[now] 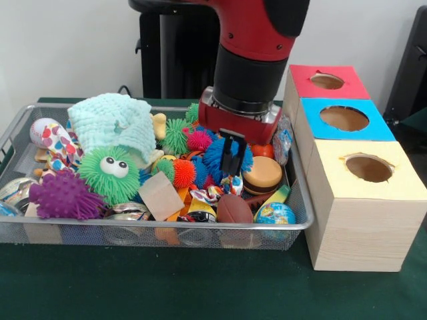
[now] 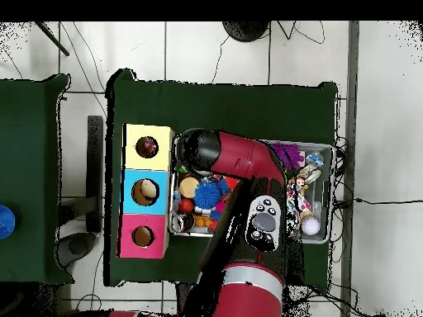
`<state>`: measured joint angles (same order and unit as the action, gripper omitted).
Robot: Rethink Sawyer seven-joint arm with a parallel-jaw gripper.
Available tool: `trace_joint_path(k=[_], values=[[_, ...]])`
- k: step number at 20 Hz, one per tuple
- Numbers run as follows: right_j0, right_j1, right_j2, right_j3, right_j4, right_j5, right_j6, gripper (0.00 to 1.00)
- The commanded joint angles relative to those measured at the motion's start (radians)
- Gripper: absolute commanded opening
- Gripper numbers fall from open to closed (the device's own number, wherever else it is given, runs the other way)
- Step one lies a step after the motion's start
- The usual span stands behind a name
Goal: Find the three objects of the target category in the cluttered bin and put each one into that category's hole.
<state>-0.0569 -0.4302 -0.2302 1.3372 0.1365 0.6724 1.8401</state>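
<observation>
The wire mesh bin (image 1: 200, 227) is full of toys; it also shows in the overhead view (image 2: 330, 157). A white cloth piece printed with coloured hearts and dots (image 1: 55, 139) lies at the bin's left end. A smaller printed cloth piece (image 1: 212, 194) lies near the middle front. My gripper (image 1: 231, 160) hangs low over a blue spiky ball (image 1: 215, 152) in the right half of the bin, its fingers close together with nothing between them. The yellow-topped box's hole (image 1: 369, 168) is to the right of the bin. In the overhead view (image 2: 147, 147) my arm hides the gripper.
A mint-green knitted cloth (image 1: 115, 120) tops the back left. A green pom-pom with eyes (image 1: 109, 175), a purple one (image 1: 63, 195), a burger toy (image 1: 261, 176), a football (image 1: 235, 209) and a globe ball (image 1: 275, 215) crowd the bin. Blue-topped (image 1: 343, 118) and red-topped (image 1: 327, 81) boxes stand behind the yellow one.
</observation>
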Motion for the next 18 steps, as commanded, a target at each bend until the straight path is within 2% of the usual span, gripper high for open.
trace_joint_path(k=[1, 2, 3, 8, 11, 14, 18], values=[[-0.049, 0.051, 0.123, 0.102, -0.074, -0.081, -0.013, 0.0], [-0.044, 0.052, 0.115, 0.097, -0.091, -0.083, -0.016, 0.0], [-0.049, 0.051, 0.121, 0.096, -0.106, -0.063, -0.019, 1.0], [-0.07, 0.05, 0.154, 0.099, -0.1, 0.077, -0.062, 1.0], [-0.084, 0.044, 0.182, 0.124, -0.054, 0.174, -0.013, 1.0], [-0.085, 0.045, 0.191, 0.114, -0.046, 0.252, 0.002, 1.0], [-0.1, 0.046, 0.216, 0.122, -0.054, 0.29, -0.019, 1.0]])
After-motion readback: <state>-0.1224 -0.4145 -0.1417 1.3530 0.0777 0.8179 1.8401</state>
